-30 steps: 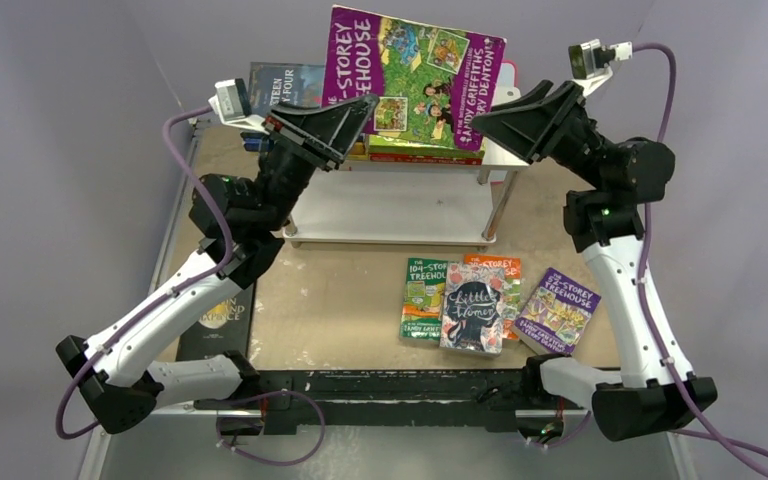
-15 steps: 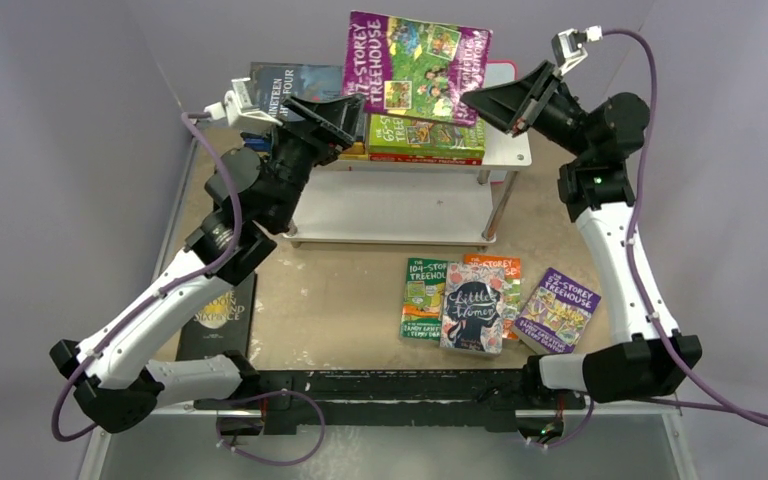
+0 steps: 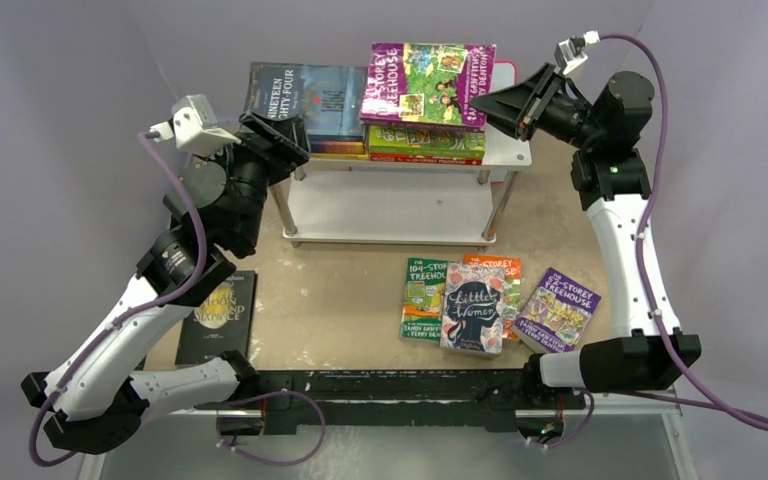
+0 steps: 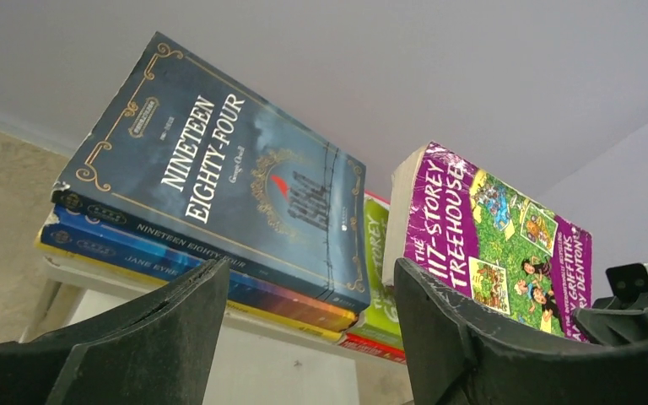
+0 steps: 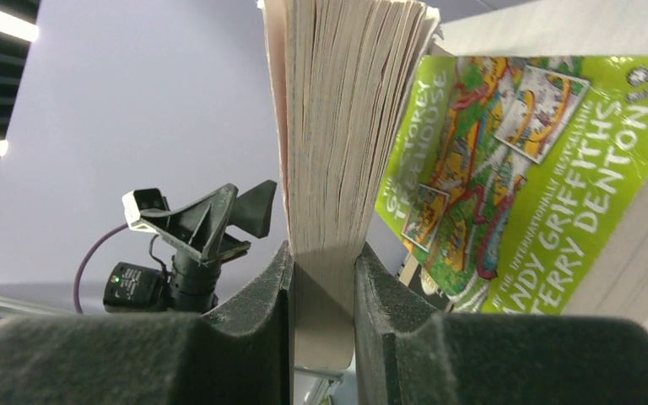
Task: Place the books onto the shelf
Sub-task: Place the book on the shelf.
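Atop the shelf (image 3: 390,205), right jaws pinch the purple Treehouse paperback (image 3: 425,85) by its page edge, floppy we reckon; left jaws open.

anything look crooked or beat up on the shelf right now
The purple Treehouse book is held slightly skewed above the green book atop the shelf, not square with it, the right gripper clamped on its page edge. Its spine corner is scuffed white. Nothing else stands out.

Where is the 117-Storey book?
In the top view, the 117-Storey book is just above the green book on the shelf's right side, beside Nineteen Eighty-Four, gripped by the right gripper.
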Action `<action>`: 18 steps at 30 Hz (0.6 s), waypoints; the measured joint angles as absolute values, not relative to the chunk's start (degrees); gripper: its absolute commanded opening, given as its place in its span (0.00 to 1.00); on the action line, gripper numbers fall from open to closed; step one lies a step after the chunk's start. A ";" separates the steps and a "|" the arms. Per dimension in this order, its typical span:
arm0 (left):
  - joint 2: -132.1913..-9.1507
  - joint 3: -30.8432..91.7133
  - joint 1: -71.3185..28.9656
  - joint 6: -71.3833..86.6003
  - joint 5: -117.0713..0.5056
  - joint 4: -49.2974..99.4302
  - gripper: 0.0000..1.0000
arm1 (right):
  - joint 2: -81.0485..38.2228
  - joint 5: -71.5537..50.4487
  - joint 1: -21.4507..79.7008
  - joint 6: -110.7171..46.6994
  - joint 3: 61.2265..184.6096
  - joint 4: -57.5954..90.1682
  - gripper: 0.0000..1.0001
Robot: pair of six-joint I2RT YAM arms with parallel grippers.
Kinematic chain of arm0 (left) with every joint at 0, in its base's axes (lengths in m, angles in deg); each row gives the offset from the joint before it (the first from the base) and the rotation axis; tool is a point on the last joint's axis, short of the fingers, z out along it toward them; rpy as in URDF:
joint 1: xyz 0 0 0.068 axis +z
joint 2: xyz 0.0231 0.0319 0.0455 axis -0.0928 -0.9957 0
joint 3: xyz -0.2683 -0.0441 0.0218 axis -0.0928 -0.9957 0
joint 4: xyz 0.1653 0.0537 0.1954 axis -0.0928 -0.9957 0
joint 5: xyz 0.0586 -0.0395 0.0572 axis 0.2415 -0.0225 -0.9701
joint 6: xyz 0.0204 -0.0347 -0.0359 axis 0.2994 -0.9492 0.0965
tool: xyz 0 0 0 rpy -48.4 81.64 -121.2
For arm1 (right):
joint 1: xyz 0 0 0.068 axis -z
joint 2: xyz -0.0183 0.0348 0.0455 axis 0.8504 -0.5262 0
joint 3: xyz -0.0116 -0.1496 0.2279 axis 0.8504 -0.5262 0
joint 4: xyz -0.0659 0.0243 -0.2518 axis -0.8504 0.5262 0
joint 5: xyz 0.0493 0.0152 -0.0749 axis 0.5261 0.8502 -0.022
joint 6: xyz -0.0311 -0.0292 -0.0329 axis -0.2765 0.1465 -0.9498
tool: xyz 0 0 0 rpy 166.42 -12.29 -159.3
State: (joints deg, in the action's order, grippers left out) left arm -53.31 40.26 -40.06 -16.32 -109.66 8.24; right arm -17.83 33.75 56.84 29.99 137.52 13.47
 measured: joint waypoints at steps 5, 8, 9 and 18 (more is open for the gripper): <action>-51.36 38.01 -40.06 -15.49 -107.51 5.68 0.70 | -17.96 33.82 57.17 26.69 138.66 20.86 0.00; -47.30 33.57 -40.06 -14.46 -103.76 5.38 0.70 | -17.96 33.82 57.30 25.25 139.25 23.72 0.00; -45.70 31.98 -40.06 -14.07 -102.33 5.58 0.70 | -17.96 33.79 57.32 24.64 139.33 24.51 0.00; -36.52 18.10 -40.06 -13.15 -96.06 6.54 0.69 | -22.26 37.57 57.94 20.92 144.01 28.75 0.13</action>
State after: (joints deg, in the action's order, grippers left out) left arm -36.52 18.10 -40.06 -13.15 -96.06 6.54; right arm -22.26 37.57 57.94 20.92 144.01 28.75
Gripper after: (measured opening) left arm 0.692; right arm 0.243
